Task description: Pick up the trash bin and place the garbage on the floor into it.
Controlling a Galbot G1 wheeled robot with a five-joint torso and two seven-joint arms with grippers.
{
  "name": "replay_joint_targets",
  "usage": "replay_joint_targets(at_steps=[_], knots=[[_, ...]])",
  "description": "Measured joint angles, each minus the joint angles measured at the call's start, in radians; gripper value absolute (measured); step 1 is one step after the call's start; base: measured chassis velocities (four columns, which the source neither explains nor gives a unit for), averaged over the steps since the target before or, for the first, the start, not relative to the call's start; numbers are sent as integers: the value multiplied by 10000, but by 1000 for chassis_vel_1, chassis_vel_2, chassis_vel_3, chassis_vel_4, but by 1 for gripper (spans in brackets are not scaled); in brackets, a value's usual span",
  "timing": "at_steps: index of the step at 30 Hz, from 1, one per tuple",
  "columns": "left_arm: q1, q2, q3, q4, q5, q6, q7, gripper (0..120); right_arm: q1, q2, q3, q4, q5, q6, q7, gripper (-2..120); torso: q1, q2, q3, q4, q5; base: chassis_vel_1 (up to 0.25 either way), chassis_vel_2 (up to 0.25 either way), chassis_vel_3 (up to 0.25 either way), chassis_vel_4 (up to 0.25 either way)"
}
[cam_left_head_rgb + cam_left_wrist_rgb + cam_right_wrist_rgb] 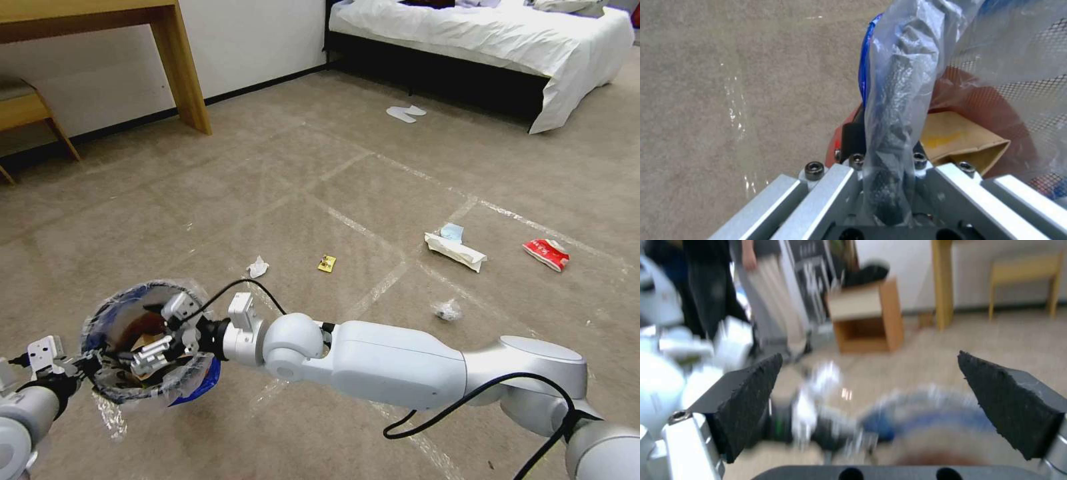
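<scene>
The work area is a beige carpeted floor (280, 193) with faint tape lines, bounded by a white-covered bed (493, 40) at the far right and a wooden desk (133, 47) with a bench at the far left. The left gripper (889, 186) sits at the lower left of the head view, its fingers clamped together on the bag-covered rim of the trash bin (143, 343), holding it above the carpet. The bin's clear liner with blue markings hangs over the rim; a brown paper bag (960, 143) lies inside against the red wall. The right gripper (157, 347) reaches across from the right arm to a position over the bin mouth, its black pads (1009, 403) spread wide apart with nothing between them. On the floor lie a crumpled white tissue (258, 267), a yellow wrapper (327, 264), a white packet (457, 250) touching a blue mask (453, 232), a red-white packet (547, 254) and a small crumpled piece (447, 310).
</scene>
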Motion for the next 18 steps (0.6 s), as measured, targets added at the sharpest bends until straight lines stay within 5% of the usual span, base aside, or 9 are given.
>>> replay_joint_targets(at_steps=[9,18], knots=[[-21,26,-40,49,49,0,3,0,-283,-242,3287,690,317,589,-376,100,0,0,0,0,1,0,0,0,0],[-45,-26,-124,70,177,0,22,0,-1283,-1330,6316,1524,517,839,-646,100,0,0,-1,1,4,0,0,0,0]])
